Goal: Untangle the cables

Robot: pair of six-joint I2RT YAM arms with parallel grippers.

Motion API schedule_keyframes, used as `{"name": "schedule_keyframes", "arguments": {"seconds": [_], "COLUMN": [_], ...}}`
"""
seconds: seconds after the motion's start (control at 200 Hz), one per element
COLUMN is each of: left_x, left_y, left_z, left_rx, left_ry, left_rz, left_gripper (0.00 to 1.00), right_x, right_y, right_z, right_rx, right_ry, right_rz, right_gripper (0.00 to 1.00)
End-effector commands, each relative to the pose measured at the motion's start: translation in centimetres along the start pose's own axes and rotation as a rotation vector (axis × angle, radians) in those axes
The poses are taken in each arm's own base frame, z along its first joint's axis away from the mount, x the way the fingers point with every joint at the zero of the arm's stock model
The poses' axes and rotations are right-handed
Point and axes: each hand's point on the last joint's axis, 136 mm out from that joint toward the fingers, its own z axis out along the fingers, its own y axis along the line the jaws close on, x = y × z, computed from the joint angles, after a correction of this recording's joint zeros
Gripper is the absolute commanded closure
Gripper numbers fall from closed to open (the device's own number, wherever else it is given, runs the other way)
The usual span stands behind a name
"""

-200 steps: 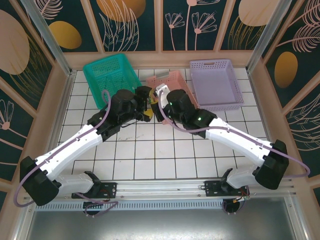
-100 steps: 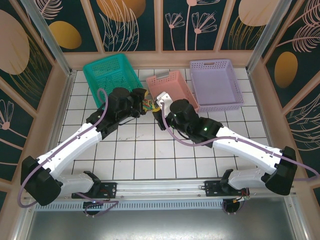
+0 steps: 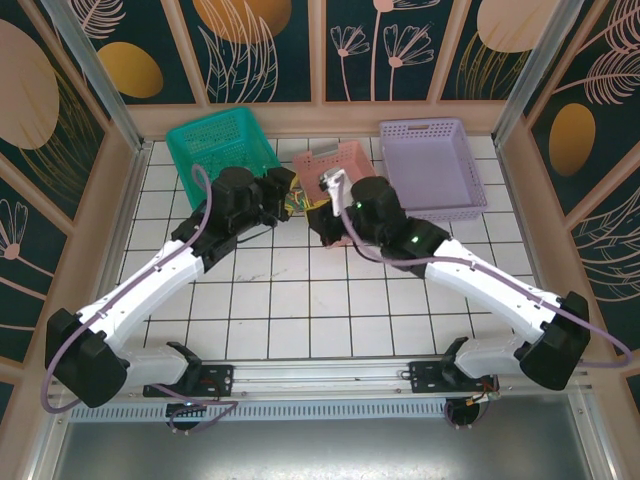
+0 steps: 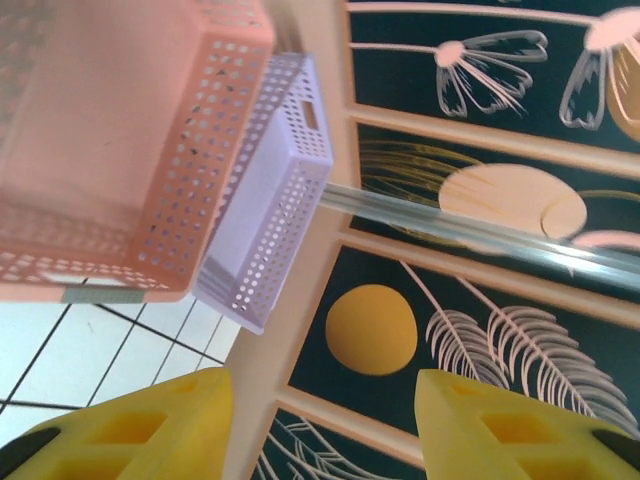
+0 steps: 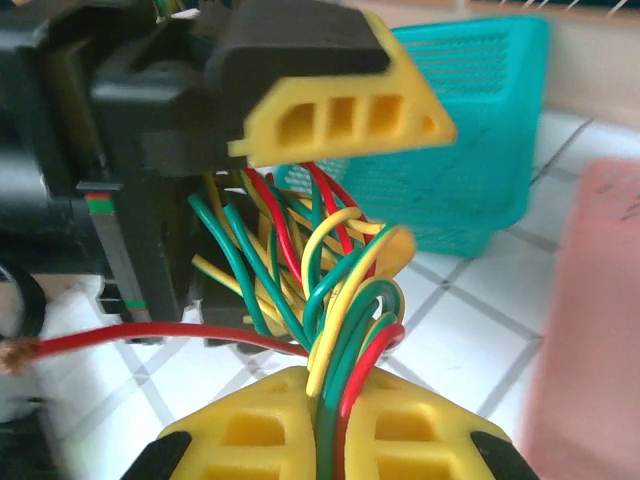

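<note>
Separating strands: the right pincer [image 5: 325, 432] clamps the cables [image 5: 330, 285]. The left pincer [image 4: 320, 420], half-open, is beside them at twelve o'clock. Next, it should straddle them, close and pull toward nine o'clock.

The near half of the white tiled table [image 3: 300, 310] lies bare. The left arm [image 3: 150, 290] and the right arm [image 3: 480, 285] slant inward and fence it on both sides. Along the back, the green basket [image 3: 222, 150], pink basket [image 3: 352, 160] and lilac basket [image 3: 432, 170] block the way. The left gripper [image 3: 290, 198] and right gripper [image 5: 322, 400] stand close together just before the pink basket, and the cables [image 5: 330, 270] fill the gap between them. Bare tiles lie before the lilac basket.
</note>
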Motion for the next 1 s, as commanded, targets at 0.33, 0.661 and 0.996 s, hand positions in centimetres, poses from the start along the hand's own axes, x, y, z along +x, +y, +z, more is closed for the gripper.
{"name": "schedule_keyframes", "arguments": {"seconds": [0.33, 0.661, 0.996], "left_x": [2.1, -0.3, 1.6], "left_y": [-7.4, -7.7, -8.2], "left_z": [0.2, -1.8, -4.1], "left_rx": [0.221, 0.1, 0.132], "left_ry": [0.178, 0.044, 0.094], "left_rz": [0.782, 0.57, 0.341], "left_gripper": [1.0, 0.41, 0.15], "right_x": [-0.3, -3.8, -5.3], "right_y": [6.8, -3.0, -6.8], "right_z": [-4.5, -2.3, 0.8], "right_rx": [-0.714, -0.096, 0.091], "right_ry": [0.348, 0.079, 0.043], "right_rz": [0.784, 0.576, 0.546], "right_gripper": [1.0, 1.0, 1.0]}}
